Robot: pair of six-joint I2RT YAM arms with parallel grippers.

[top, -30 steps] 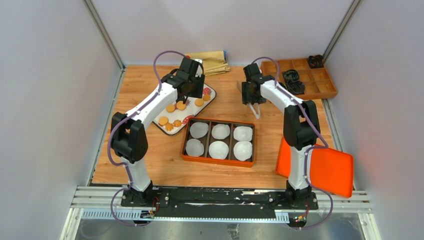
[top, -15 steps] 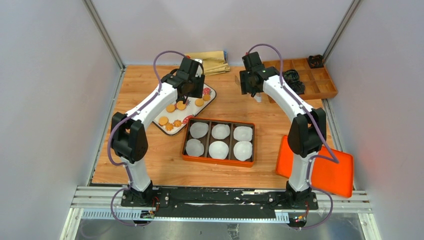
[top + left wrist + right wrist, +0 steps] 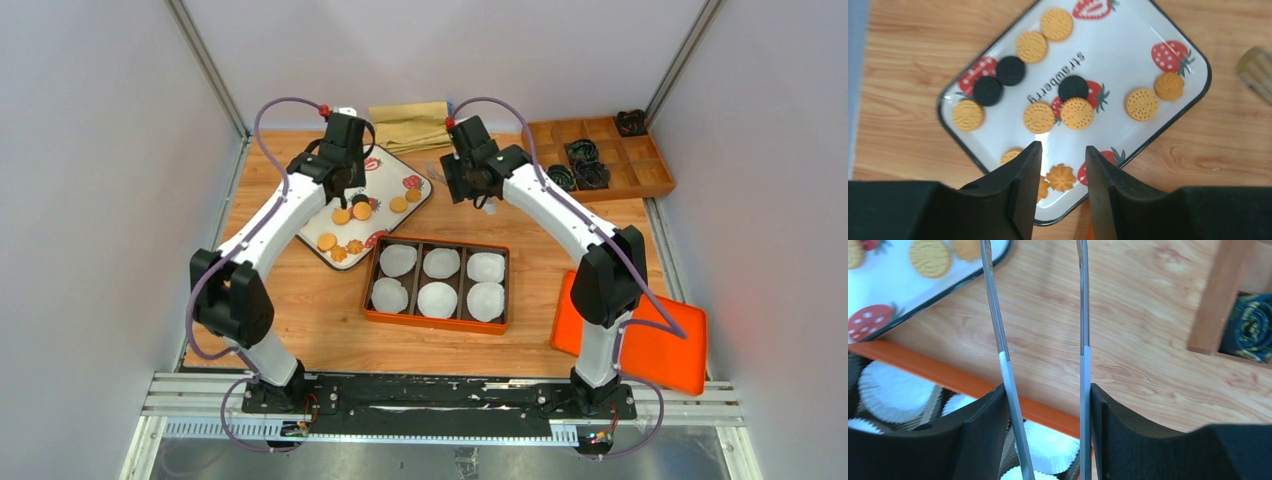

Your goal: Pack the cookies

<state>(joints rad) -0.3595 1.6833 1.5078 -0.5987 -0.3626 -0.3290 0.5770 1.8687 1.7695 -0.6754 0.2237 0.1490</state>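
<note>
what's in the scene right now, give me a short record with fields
cookies: all on the strawberry tray; three black, the rest golden
box: six white paper cups, no cookie in any
left gripper: open, empty, above the tray
right gripper: holds tongs, over the table beside the tray
packed so far: none

Swung the left gripper (image 3: pixel 1063 147) leftward over the tray (image 3: pixel 388 182), elbow pushed out toward the left wall, baring the tray's far corner. Carried the right gripper (image 3: pixel 1047 390), tongs (image 3: pixel 1085 370) between its fingers, off the open wood, first away, then left (now near the tray's right corner).
</note>
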